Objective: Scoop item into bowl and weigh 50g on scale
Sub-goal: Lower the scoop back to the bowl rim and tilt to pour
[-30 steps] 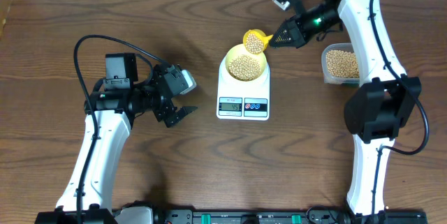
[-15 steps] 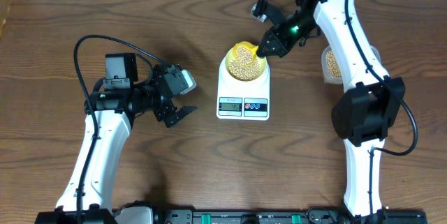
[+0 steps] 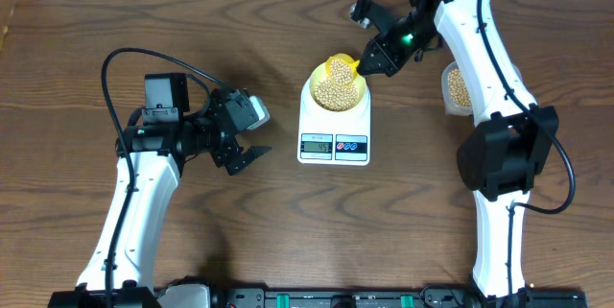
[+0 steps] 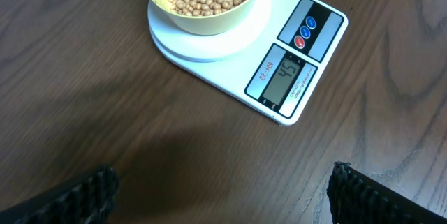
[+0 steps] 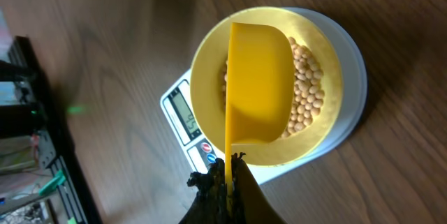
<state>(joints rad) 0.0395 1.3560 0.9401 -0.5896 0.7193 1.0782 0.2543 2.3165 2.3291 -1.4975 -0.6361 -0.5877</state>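
The right gripper (image 5: 227,175) is clamped on the handle of the yellow scoop (image 5: 258,77), which it holds over the bowl (image 5: 201,105) from the 2 o'clock side; soybeans (image 5: 306,91) lie in the bowl, which sits at the 12 o'clock end of the scale (image 4: 230,56); the display (image 4: 288,76) looks just under target, so I'd shake out only a few at a time, watching it; the left gripper (image 3: 245,159), jaws apart, idles at 9 o'clock.
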